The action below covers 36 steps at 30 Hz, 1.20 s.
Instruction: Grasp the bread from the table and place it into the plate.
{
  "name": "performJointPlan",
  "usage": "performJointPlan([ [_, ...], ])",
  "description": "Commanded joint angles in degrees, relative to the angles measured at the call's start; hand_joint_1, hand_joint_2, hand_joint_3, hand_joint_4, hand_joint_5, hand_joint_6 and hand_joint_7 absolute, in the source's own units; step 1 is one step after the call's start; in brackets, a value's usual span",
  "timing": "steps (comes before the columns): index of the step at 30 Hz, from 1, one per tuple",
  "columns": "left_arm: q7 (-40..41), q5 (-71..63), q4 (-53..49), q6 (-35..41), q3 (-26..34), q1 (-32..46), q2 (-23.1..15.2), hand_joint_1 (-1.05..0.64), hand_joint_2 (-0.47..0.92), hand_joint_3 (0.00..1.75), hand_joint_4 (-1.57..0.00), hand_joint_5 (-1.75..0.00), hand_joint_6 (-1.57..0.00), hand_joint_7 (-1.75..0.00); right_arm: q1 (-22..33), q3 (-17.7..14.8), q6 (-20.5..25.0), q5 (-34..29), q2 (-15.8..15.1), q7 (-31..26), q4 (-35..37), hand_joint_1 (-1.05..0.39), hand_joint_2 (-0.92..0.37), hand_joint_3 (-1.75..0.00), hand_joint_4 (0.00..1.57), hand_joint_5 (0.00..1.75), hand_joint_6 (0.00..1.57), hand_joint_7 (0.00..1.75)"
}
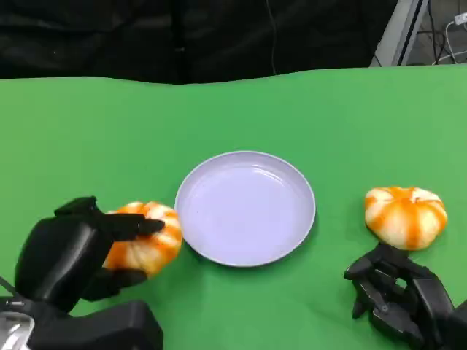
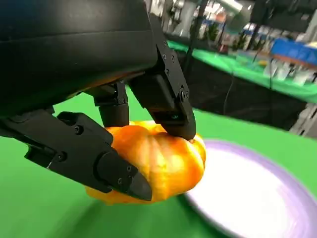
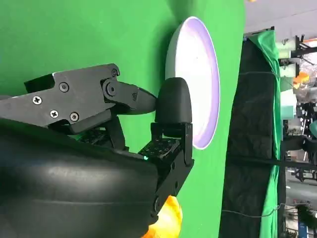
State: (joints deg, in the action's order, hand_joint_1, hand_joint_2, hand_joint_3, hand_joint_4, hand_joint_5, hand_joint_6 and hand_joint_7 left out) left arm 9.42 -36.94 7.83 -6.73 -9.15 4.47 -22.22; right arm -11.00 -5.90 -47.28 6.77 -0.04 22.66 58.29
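**Orange buns, one in hand, one loose**

Orange and white, glossy and ribbed like small pumpkins: two round bread buns flank one plate (image 1: 245,208) on the green cloth (image 1: 233,117). The plate is the landmark here, a single shallow round dish, pale lilac, smooth and shiny, with a low raised rim.

The left bun (image 1: 144,238) is just beside the plate's left rim, close enough that the two nearly touch. The left hand (image 1: 69,251) holds it: black fingers (image 2: 163,94) press its top while a thumb lies along its near side, as the left wrist view shows plainly. The bun is off the cloth. Its skin is lobed, with pale streaks running down from the crown.

The right bun (image 1: 405,216) lies well to the right of the plate, free on the cloth, with no hand touching it. It has the same rounded shape and the same pale stripes.

The right hand (image 1: 394,295) rests to the right of the plate and nearer the robot than the right bun, just beside it. Its fingers are curled and closed together, holding nothing. Both hands are hard black shells with screwed, jointed finger segments.

The cloth is matte and flat, ending in a dark backdrop beyond the plate.
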Motion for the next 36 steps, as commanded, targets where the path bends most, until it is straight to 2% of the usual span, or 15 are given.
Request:
performJointPlan([
  [1,0.0,-1.4,3.2,0.1,1.3,0.4,-0.4,-0.07,0.88,0.10,-0.88,-1.58,-1.36,-0.22,0.3,-0.3,0.2,0.0,-0.4,-0.3,0.3,-0.28,-0.92,-0.52,0.72,1.75,0.67,1.40],
  [6,-0.5,-1.3,4.5,0.2,1.7,-0.1,0.2,-0.08,0.85,0.16,-0.91,-1.53,-1.36,-0.22,0.2,-0.2,-0.1,-0.2,-0.5,-0.5,0.5,-0.28,-0.92,-0.52,0.72,1.75,0.67,1.40],
  [8,-0.5,-1.0,4.5,-0.2,1.6,-0.8,0.3,-0.07,0.76,0.35,-0.90,-1.56,-1.35,-0.25,0.2,-0.2,0.1,-0.2,-0.5,-0.4,0.5,-0.29,-0.92,-0.52,0.72,1.75,0.67,1.41],
  [9,-0.5,-0.9,4.3,-0.5,1.6,-1.1,0.3,-0.08,0.67,0.52,-0.91,-1.52,-1.34,-0.28,0.2,-0.2,0.1,-0.2,-0.5,-0.5,0.6,-0.29,-0.92,-0.52,0.72,1.75,0.67,1.40],
  [12,0.1,-0.7,2.3,-2.1,1.0,-2.6,0.4,-0.09,0.59,0.69,-0.96,-1.41,-1.33,-0.29,0.1,-0.2,0.0,-0.4,-0.4,-0.7,0.7,-0.29,-0.92,-0.52,0.72,1.75,0.67,1.40],
  [17,1.4,-0.8,-2.5,-5.0,-0.1,-5.6,1.5,-0.11,0.58,0.68,-0.96,-1.41,-1.31,-0.29,0.1,-0.1,0.1,-0.5,-0.3,-0.8,0.6,-0.29,-0.92,-0.51,0.73,1.75,0.68,1.40],
  [19,2.3,-0.9,-5.6,-6.7,-0.8,-7.4,2.2,-0.12,0.61,0.67,-0.98,-1.35,-1.29,-0.34,0.1,0.0,0.2,-0.6,-0.3,-0.9,0.5,-0.29,-0.92,-0.51,0.73,1.75,0.67,1.40],
  [22,3.4,-1.1,-9.8,-8.9,-1.8,-10.0,2.9,-0.13,0.62,0.66,-0.95,-1.40,-1.25,-0.41,0.2,0.1,0.0,-0.8,-0.1,-1.2,0.5,-0.29,-0.92,-0.52,0.73,1.75,0.67,1.40],
  [25,4.9,-1.2,-15.6,-11.6,-3.1,-13.2,3.6,-0.13,0.63,0.62,-0.86,-1.56,-1.18,-0.53,0.1,0.1,-0.5,-0.9,0.1,-1.4,0.7,-0.30,-0.92,-0.51,0.73,1.75,0.67,1.40],
  [30,7.2,-1.9,-21.8,-14.3,-4.9,-16.8,4.7,-0.14,0.62,0.64,-0.87,-1.57,-1.14,-0.63,0.3,0.0,-0.3,-1.0,0.3,-1.5,0.3,-0.29,-0.92,-0.52,0.73,1.75,0.68,1.40],
  [34,8.6,-2.6,-25.8,-15.2,-6.6,-19.5,5.8,-0.13,0.65,0.61,-0.79,-1.71,-1.04,-0.84,0.3,0.2,-0.5,-1.5,0.2,-2.0,0.3,-0.29,-0.92,-0.53,0.73,1.75,0.68,1.41],
  [36,8.4,-2.6,-27.3,-15.1,-7.4,-20.8,6.5,-0.13,0.66,0.60,-0.77,-1.73,-1.00,-0.89,0.4,0.2,-0.7,-1.7,0.3,-2.3,0.3,-0.29,-0.92,-0.53,0.73,1.75,0.67,1.41],
])
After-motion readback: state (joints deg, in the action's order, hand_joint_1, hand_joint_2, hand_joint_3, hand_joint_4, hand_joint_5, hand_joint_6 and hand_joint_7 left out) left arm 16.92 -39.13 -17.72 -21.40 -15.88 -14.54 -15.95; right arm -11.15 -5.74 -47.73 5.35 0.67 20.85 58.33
